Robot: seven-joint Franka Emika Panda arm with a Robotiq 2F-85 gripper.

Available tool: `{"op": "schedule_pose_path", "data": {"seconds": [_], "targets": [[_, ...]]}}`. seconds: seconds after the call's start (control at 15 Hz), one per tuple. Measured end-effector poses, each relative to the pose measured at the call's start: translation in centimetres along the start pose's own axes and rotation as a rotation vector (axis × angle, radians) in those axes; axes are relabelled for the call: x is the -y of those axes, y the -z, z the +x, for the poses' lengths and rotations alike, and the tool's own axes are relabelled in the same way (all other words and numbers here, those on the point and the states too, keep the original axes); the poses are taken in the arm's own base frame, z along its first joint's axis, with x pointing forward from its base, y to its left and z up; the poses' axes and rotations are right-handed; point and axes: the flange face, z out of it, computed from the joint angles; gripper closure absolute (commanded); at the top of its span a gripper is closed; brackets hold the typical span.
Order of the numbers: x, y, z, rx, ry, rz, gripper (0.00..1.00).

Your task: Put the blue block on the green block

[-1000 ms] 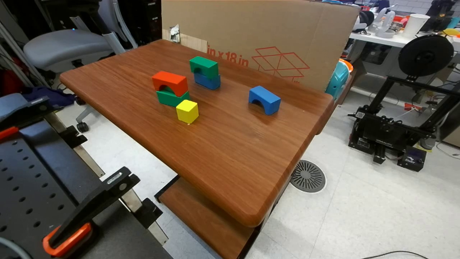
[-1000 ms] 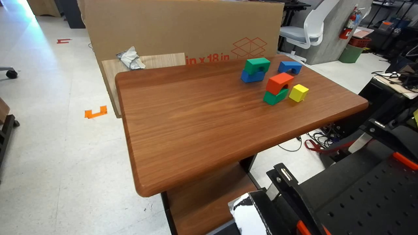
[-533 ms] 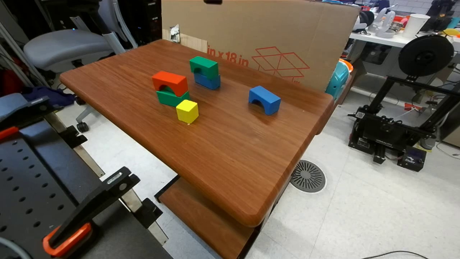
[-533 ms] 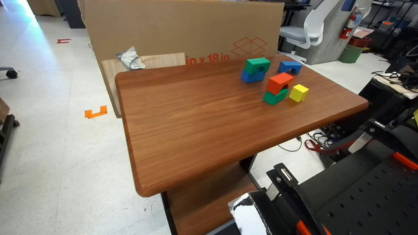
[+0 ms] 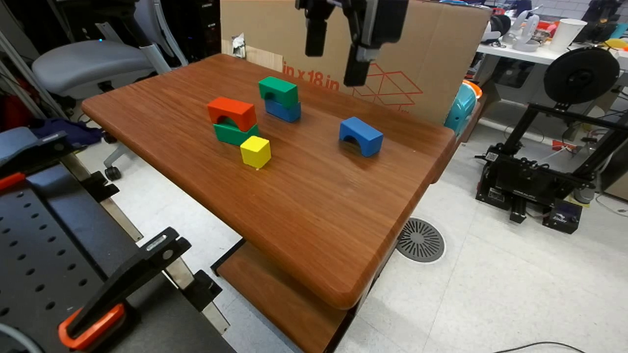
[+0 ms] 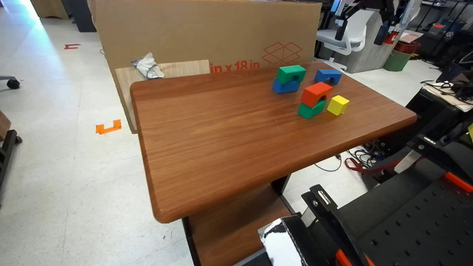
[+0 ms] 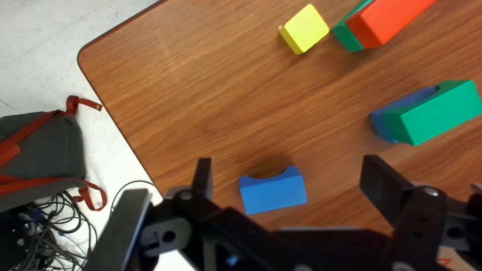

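The blue block [image 5: 360, 136] is a bright blue arch with its notch down, standing alone on the table. It also shows in an exterior view [image 6: 328, 75] and in the wrist view [image 7: 273, 194]. The green block [image 5: 278, 90] is an arch of similar size resting on a flatter blue piece [image 5: 283, 112]. It shows too in an exterior view [image 6: 291, 75] and in the wrist view [image 7: 442, 113]. My gripper [image 5: 336, 64] is open and empty, well above the table. In the wrist view, the blue block appears between the fingers [image 7: 287, 165], nearer the left one, untouched.
A red arch [image 5: 233, 113] sits on a flat green piece [image 5: 234, 133], with a yellow cube [image 5: 256, 152] beside it. A large cardboard box [image 5: 343, 49] stands along the table's far edge. The wooden table's [image 5: 314, 211] edge lies not far from the blue block.
My gripper has come down into both exterior views; a second ago it was out of frame, and half a second ago only a tip showed. The blocks have not moved.
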Motion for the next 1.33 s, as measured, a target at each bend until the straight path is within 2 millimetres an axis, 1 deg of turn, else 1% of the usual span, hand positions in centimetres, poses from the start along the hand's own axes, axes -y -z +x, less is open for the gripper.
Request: {"op": "schedule_pose_path", "data": {"seconds": [0.27, 0.47, 0.93, 1.33], "targets": [[-1.3, -2.7, 1.9, -0.013, -0.023, -0.022, 0.00], [-1.3, -4.1, 2.9, -0.007, -0.025, -0.033, 0.00], [0.8, -6.0, 4.3, -0.009, 0.007, -0.046, 0.00], [2.0, -7.5, 5.5, -0.016, 0.018, -0.075, 0.00]]}}
